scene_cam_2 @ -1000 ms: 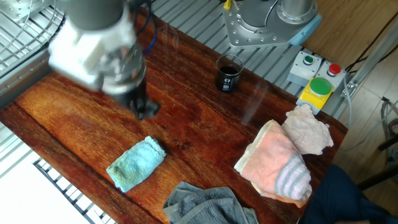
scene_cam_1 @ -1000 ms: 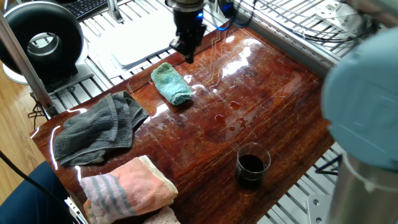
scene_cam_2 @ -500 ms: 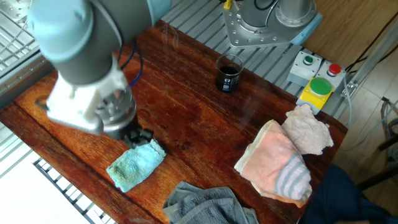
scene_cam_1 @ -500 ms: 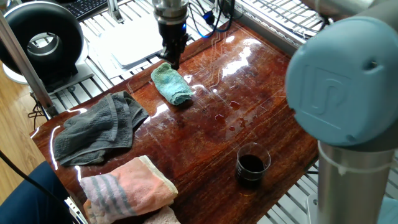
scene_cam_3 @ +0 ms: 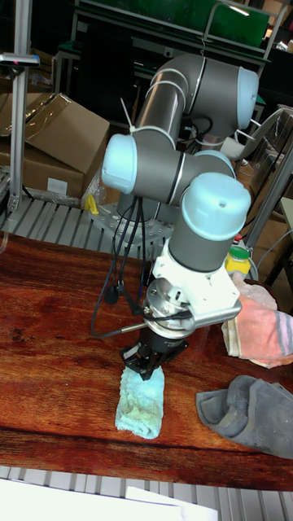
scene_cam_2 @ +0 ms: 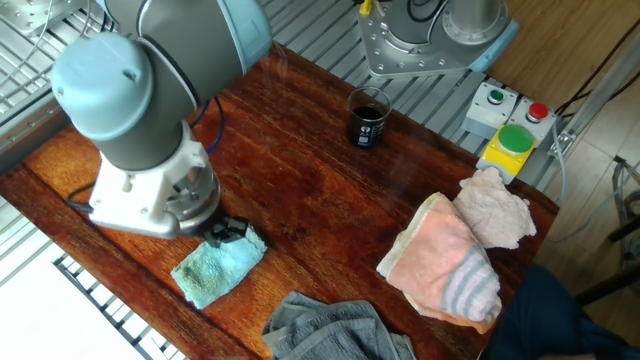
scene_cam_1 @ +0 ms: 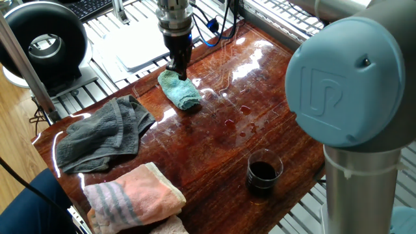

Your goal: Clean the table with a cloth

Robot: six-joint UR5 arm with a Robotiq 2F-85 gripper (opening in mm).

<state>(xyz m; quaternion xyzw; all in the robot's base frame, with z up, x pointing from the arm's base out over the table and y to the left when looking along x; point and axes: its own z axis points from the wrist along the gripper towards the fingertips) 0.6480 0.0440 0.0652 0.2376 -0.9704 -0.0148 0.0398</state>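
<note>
The small teal cloth lies bunched on the glossy reddish-brown table, near its far left edge. My gripper points straight down over the cloth's far end, its dark fingers slightly apart and above the fabric. In the other fixed view the gripper sits at the upper right corner of the cloth, with the table around it. The tall fixed view shows the gripper hovering above the top of the cloth.
A glass of dark liquid stands near the table's front right edge. Small wet spots lie mid-table. A dark grey towel and a pink striped towel lie at the left end. A white board sits beyond the far edge.
The gripper has moved left across the table and down, from above the bare wood beside the cloth to hovering above the cloth's far end. The cloth has not shifted.
</note>
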